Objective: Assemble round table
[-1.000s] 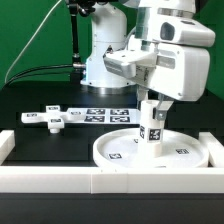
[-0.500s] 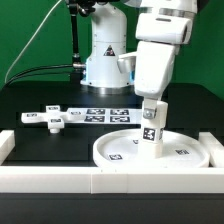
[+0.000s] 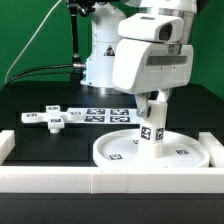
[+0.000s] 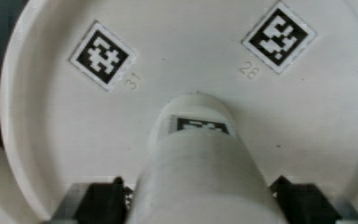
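The large white disc (image 3: 185,151) lies flat at the exterior view's right, against the white front rail. The short cylinder leg (image 3: 153,126) stands upright at its middle, slightly tilted. My gripper (image 3: 153,104) comes down from above and is shut on the leg's upper part. In the wrist view the leg (image 4: 197,150) fills the gap between the two dark fingers (image 4: 105,198), with the gripper (image 4: 199,202) around it, and the disc (image 4: 176,40) with two tags lies beneath. The cross-shaped piece (image 3: 50,118) lies loose on the black table at the exterior view's left.
The marker board (image 3: 105,114) lies flat behind the disc. A white rail (image 3: 100,182) runs along the front, with raised ends at both sides. The arm's base (image 3: 100,60) stands at the back.
The wrist has turned about the upright leg, so the hand's body now faces another way. The leg and the disc stay in place.
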